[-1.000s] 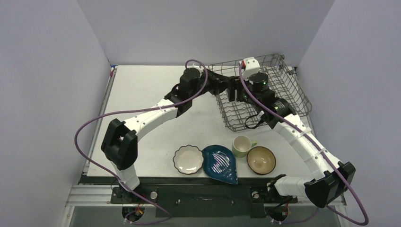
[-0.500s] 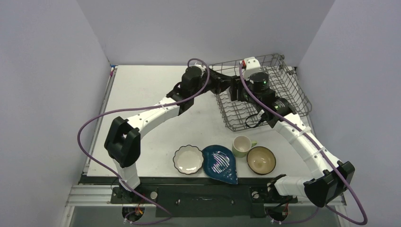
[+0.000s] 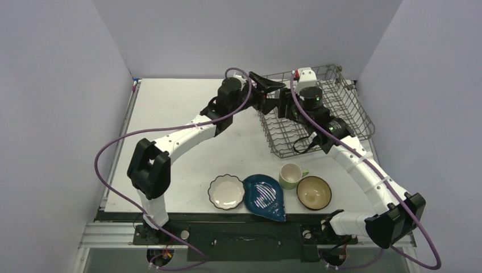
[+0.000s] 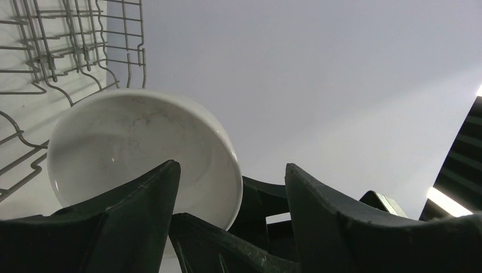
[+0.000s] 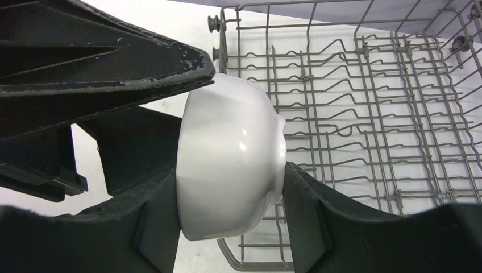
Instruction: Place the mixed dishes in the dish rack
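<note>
Right wrist shows small white bowl [image 5: 230, 153] clamped within right gripper [image 5: 230, 190].

The dish rack [image 3: 352, 119], a big grey wire basket with raised sides and rows of upright tines, has nothing loaded in it. The small white bowl [image 5: 227, 165] is up at the rack's left edge, tipped on its side, pinched between the right gripper's [image 5: 230, 176] fingers, foot pointing in over the tines. The other four sit in a row on the near side of the rack, apart from it: white scalloped plate [image 3: 226, 191] furthest left, dark blue leaf-shaped dish [image 3: 265, 196] touching it, pale green mug [image 3: 290, 176] upright and closest to the rack, brown bowl [image 3: 314, 192] open side up, cream inside showing.
</note>
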{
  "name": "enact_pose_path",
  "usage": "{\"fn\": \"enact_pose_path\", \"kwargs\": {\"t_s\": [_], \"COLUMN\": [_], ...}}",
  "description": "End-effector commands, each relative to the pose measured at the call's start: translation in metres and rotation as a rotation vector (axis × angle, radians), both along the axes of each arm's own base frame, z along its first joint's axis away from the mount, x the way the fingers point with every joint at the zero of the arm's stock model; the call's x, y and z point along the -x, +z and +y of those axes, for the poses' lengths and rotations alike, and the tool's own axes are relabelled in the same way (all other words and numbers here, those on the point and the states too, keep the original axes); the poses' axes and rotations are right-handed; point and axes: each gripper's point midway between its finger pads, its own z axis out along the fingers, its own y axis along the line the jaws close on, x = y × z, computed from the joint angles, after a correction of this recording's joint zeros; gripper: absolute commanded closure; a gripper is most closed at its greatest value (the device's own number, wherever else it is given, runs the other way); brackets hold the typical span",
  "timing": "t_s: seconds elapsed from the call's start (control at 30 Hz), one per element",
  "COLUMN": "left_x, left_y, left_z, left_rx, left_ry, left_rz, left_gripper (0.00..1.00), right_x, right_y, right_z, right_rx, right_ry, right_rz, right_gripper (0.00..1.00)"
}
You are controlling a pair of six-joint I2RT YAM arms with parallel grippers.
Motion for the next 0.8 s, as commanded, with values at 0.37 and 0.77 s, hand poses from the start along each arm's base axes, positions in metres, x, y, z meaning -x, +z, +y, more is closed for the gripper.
{"fn": "enact_pose_path", "kwargs": {"t_s": [0.37,0.77], "left_x": [-0.039,0.054], "left_y": [0.016,-0.015], "left_z": [0.132,0.268], "left_rx": [-0.215,-0.645], "left_ry": [0.259,0.222], "left_rz": [-0.196,-0.449], "left_gripper": [0.04,0.04], "right_x": [-0.053,-0.147], "right_y": [0.017,-0.025], "right_z": [-0.059,-0.065], "right_rx": [0.005,0.442], "right_ry": [-0.295,-0.325], "right_rz": [-0.053,0.075], "right_gripper": [1.00,1.00]}}
